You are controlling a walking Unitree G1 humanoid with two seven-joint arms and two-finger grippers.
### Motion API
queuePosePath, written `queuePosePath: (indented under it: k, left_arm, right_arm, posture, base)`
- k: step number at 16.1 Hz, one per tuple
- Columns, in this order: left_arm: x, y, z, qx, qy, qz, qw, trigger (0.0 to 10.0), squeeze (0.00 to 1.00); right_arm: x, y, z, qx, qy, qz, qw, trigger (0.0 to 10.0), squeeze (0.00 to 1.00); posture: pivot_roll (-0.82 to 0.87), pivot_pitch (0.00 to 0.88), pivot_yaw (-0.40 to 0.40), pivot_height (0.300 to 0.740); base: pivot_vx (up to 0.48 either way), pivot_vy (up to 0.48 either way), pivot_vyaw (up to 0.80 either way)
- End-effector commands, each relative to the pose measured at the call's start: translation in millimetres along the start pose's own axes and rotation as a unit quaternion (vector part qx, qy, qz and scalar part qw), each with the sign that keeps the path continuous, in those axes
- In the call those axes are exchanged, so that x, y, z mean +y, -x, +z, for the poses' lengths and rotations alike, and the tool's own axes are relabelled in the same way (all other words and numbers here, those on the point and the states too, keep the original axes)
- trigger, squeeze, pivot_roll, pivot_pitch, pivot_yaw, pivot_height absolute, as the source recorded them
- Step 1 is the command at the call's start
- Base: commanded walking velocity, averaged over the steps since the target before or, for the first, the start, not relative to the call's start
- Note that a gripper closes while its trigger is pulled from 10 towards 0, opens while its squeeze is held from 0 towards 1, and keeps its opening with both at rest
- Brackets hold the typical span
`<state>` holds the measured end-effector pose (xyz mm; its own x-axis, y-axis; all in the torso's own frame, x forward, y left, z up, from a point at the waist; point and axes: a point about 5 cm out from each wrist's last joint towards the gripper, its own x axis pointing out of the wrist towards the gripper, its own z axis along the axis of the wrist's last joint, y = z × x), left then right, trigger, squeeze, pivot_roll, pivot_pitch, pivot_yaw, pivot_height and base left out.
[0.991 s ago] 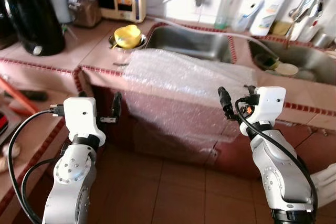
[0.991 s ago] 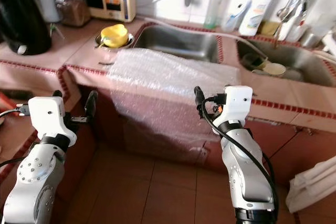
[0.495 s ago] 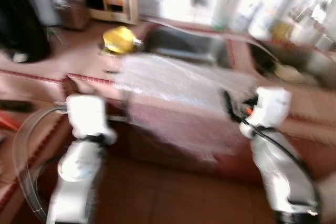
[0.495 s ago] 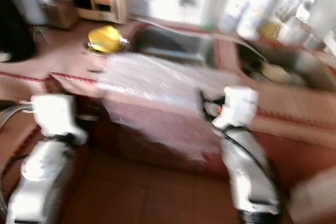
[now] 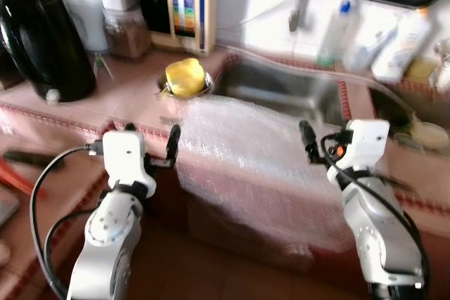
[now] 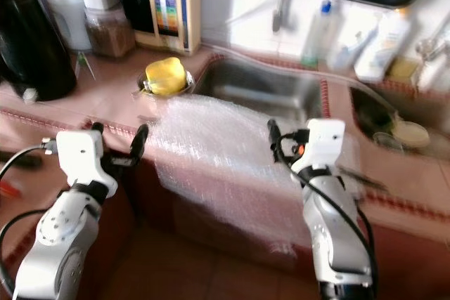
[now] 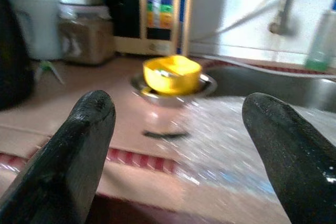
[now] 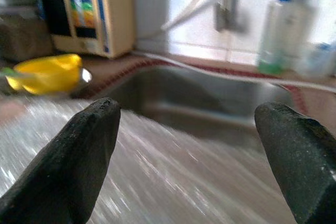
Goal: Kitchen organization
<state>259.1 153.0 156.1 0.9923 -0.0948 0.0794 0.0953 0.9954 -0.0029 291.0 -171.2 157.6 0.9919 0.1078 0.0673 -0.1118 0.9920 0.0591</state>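
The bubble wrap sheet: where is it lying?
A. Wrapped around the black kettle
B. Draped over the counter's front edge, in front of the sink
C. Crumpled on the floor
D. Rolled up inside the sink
B: the bubble wrap sheet lies on the counter before the sink and hangs down its front.

yellow bowl (image 5: 185, 76), black kettle (image 5: 47, 45), red-brown counter (image 5: 119, 98)

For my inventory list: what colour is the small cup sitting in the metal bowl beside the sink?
The cup is yellow; the left wrist view shows it best.
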Motion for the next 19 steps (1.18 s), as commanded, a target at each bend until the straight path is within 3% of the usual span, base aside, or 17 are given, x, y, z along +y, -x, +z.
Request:
queuePosePath:
  k: [1,6,12,16,19]
  left_arm:
    - [4.6,0.4,1.2,0.002,-0.006,0.003,1.000,10.0,0.00]
    - [1.5,-1.1,-0.4,0.007,-0.005,-0.004,1.000,10.0,0.00]
    - [2.0,-2.0,-0.7,0.010,-0.003,0.005,1.000,10.0,0.00]
    - [-0.1,-2.1,-0.6,0.010,0.001,-0.004,1.000,10.0,0.00]
    - [-0.6,-2.3,-0.8,0.011,0.006,-0.006,1.000,10.0,0.00]
  right_arm:
    - [6.2,-1.5,1.4,-0.002,-0.001,0.006,1.000,10.0,0.00]
    - [4.0,-0.9,0.1,0.000,-0.002,0.000,1.000,10.0,0.00]
    - [4.3,0.0,-2.8,0.009,-0.003,-0.004,1.000,10.0,0.00]
    - [3.8,-0.2,-3.1,0.009,-0.006,-0.006,1.000,10.0,0.00]
    - [3.6,-0.6,-2.4,0.008,-0.005,-0.005,1.000,10.0,0.00]
  posture:
    - [-0.02,0.001,-0.050,0.740]
    - [-0.02,0.002,-0.045,0.740]
    - [-0.02,0.006,-0.044,0.740]
    - [-0.02,0.005,-0.045,0.740]
    - [-0.02,0.008,-0.045,0.740]
  base:
    - [0.386,0.000,0.00]
    - [0.352,0.000,0.00]
    - [0.000,0.000,0.00]
    - [0.000,0.000,-0.80]
    - [0.000,0.000,-0.15]
